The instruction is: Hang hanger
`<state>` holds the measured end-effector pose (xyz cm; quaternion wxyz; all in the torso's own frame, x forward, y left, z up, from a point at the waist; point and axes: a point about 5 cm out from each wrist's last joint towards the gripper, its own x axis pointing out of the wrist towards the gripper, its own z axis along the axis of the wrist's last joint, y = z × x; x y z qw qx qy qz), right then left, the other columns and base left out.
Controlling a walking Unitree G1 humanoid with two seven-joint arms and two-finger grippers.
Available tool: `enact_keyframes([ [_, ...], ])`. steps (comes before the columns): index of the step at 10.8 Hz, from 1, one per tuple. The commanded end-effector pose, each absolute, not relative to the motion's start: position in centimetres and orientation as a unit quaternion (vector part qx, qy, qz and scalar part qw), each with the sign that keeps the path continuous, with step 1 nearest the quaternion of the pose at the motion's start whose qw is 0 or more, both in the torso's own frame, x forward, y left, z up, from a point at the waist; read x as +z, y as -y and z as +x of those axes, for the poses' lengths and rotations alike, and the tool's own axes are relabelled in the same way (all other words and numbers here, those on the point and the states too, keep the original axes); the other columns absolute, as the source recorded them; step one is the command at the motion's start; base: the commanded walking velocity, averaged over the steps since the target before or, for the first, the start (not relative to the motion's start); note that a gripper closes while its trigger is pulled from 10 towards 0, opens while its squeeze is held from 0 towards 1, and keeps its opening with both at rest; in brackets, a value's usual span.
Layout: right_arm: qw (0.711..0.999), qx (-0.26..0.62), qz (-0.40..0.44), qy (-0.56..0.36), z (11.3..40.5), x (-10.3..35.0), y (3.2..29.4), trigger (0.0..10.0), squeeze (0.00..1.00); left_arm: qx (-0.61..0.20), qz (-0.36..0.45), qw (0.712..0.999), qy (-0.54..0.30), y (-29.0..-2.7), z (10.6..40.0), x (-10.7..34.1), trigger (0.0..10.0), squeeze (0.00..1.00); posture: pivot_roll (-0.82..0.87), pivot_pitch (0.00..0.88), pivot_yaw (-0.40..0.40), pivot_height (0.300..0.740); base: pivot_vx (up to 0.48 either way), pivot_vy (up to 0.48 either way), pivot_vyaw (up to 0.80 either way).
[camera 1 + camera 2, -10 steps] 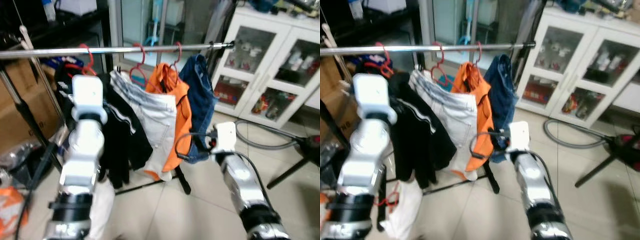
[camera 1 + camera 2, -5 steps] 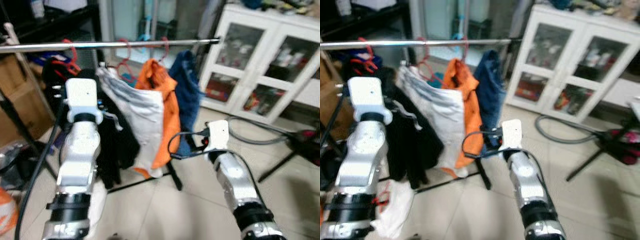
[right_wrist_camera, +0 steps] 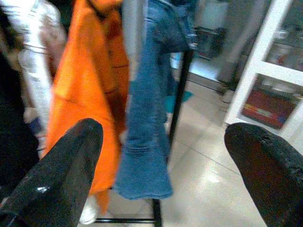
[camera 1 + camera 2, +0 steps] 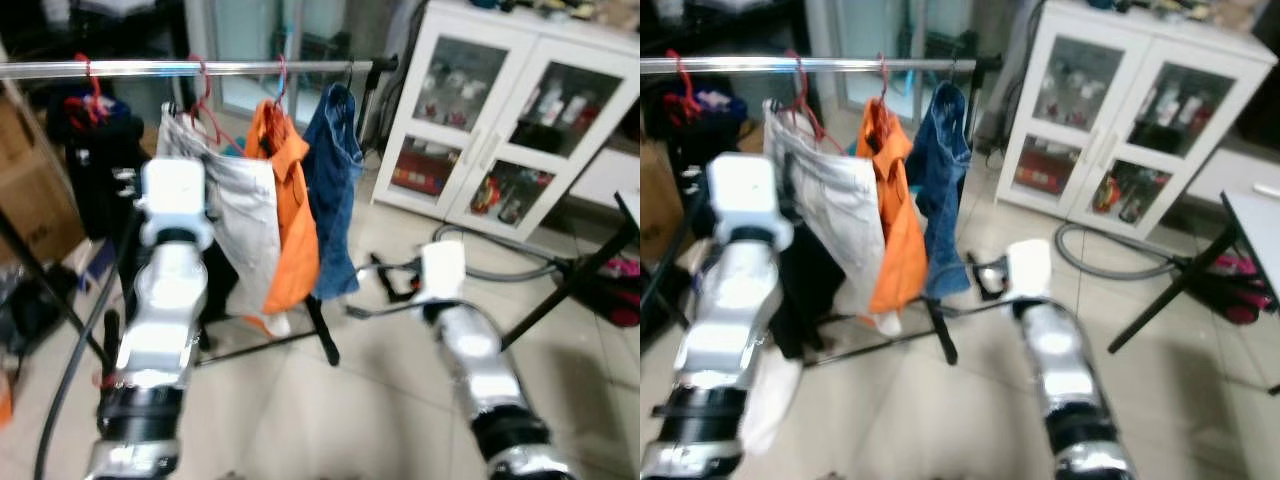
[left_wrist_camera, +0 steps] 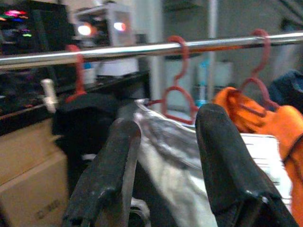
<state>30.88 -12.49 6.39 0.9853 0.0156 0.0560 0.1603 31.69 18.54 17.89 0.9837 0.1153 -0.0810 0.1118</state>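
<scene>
Hangers point(image 4: 203, 95), red ones, already hook the rail point(image 4: 150, 68) toward its right end, carrying white, orange and denim garments. Left gripper point(image 5: 165, 165) hovers empty, fingers parted, just below the rail; right gripper point(image 3: 165, 175) gapes wide near the jeans point(image 3: 154, 118). Best withdraw gently, snagging nothing. Left wrist view reveals the hooks seated.
</scene>
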Motion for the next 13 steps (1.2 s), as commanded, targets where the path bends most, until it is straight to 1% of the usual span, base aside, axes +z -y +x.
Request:
enact_keyframes([
  [1, 0.988, 0.149, 0.008, -0.05, 31.12, 6.75, 13.43, 10.0, 0.0, 0.105, 0.11, 0.985, 0.086, -17.95, 31.88, 18.16, 10.0, 0.0, 0.07, 0.0, -0.076, 0.74, 0.281, -0.386, 0.0],
  [3, 0.987, 0.15, 0.006, -0.05, 31.13, 6.77, 13.44, 10.0, 0.0, 0.115, 0.104, 0.984, 0.084, -18.14, 31.91, 17.97, 10.0, 0.0, 0.07, 0.0, -0.076, 0.74, 0.0, 0.0, 0.0],
  [4, 0.987, 0.153, 0.001, -0.052, 31.09, 6.71, 13.34, 10.0, 0.0, 0.112, 0.107, 0.985, 0.076, -18.12, 31.96, 17.7, 10.0, 0.0, 0.07, 0.0, -0.075, 0.74, 0.0, 0.0, 0.77],
  [5, 0.987, 0.151, 0.0, -0.055, 31.02, 6.59, 13.29, 10.0, 0.0, 0.104, 0.094, 0.987, 0.074, -18.05, 31.87, 17.57, 10.0, 0.0, 0.06, 0.0, -0.074, 0.74, 0.469, 0.0, 0.74],
  [13, 0.987, 0.15, 0.006, -0.053, 31.19, 6.69, 13.3, 10.0, 0.0, 0.098, 0.089, 0.989, 0.071, -18.07, 31.87, 17.39, 10.0, 0.0, 0.07, 0.0, -0.087, 0.74, 0.458, 0.0, 0.0],
])
